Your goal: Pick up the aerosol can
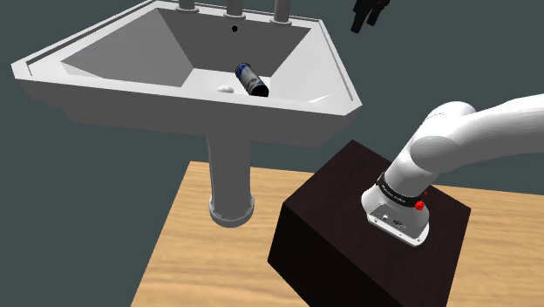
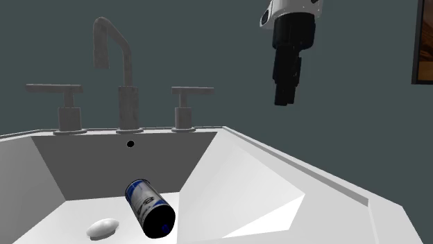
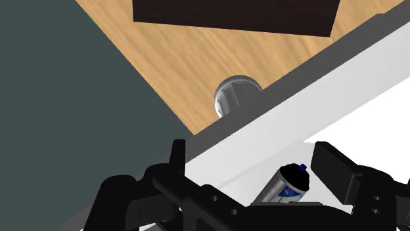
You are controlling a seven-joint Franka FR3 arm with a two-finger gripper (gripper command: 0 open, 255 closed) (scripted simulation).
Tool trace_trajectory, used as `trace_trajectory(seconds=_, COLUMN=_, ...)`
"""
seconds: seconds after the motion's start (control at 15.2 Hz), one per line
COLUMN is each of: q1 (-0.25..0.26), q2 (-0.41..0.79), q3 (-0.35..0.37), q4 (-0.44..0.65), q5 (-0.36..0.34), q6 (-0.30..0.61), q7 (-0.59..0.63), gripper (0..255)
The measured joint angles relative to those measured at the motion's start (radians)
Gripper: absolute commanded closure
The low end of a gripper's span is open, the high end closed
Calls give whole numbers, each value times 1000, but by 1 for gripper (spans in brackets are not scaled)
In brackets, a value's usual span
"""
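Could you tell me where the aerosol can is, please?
The aerosol can lies in the sink, right of the white oval in the second exterior view.

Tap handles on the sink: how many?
2. One handle stands left of the spout in the second exterior view, the other handle right of it, both on the back ledge of the sink. None looks hidden.

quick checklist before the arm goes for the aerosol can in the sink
1. tool open: ok, fingers stand apart.
2. aerosol can found: ok, lying in the sink basin.
3. tool down at the can: not ok, it hangs well above the sink.
4. can apart from the small white lump: ok.
5. fingers lined up across the can: cannot tell.
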Motion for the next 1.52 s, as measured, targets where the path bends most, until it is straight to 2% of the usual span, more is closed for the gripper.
trace_trajectory(seconds=0.2, q1=1, q2=27, q3=13, q4=-11, q5=9, q6=31, q7=23, gripper=0)
trace_trajectory(seconds=0.86, q1=6, q2=325, q3=117, q4=31, q5=55, q6=241, q7=201, gripper=0)
trace_trajectory(seconds=1.19, q1=6, q2=502, q3=161, q4=93, q5=56, q6=332, q7=291, gripper=0)
trace_trajectory(seconds=1.52, q1=12, q2=701, q3=201, q4=214, q5=39, q6=386, q7=389, gripper=0)
